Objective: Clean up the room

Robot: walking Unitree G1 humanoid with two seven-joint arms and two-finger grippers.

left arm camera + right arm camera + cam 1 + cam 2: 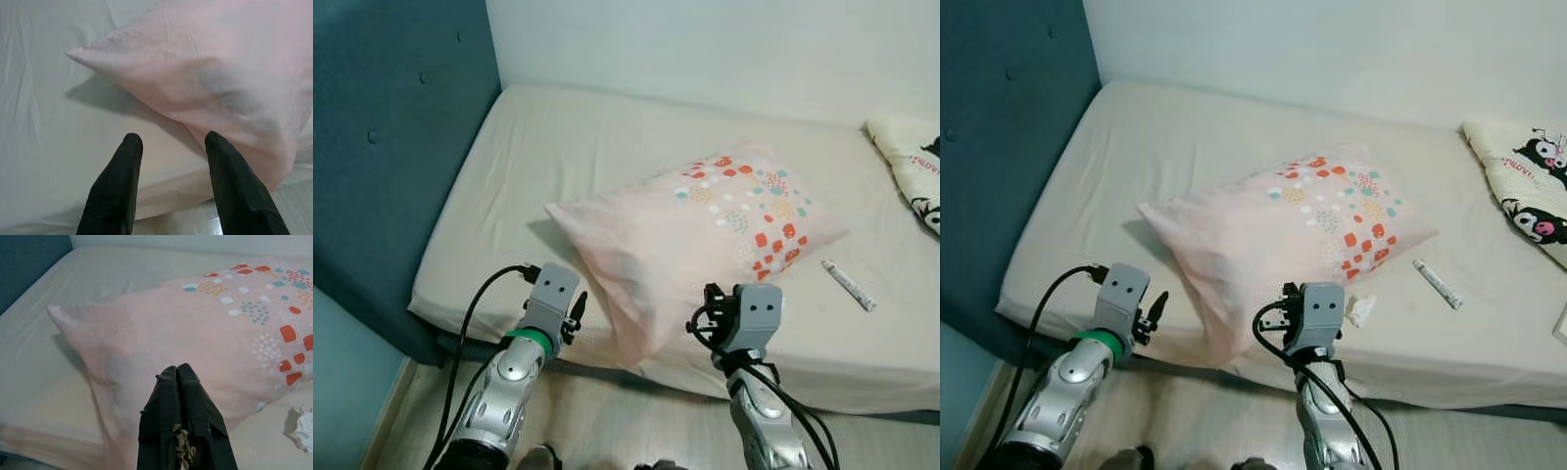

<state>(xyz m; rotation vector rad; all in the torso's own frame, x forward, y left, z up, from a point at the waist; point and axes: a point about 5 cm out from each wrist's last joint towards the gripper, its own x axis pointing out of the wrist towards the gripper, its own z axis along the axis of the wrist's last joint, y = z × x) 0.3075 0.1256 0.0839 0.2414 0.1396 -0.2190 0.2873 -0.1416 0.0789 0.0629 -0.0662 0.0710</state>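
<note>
pillow (695,230): lying skewed on bed (558,147), 1 corner overhanging the near edge, likely needing straightening
left gripper (171,147): fingers spread, aiming at the pillow's left edge
right gripper (178,374): fingers pressed together, pinching nothing, hovering near pillow
tube (1438,284), crumpled tissue (1361,310): sitting loose on the sheet, probably awaiting pickup

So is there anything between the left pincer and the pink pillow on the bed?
Nothing visible. The left pincer is open and points at the pink pillow's left edge, with only bare sheet of the bed between them. The right pincer is shut, close in front of the same pillow.
</note>
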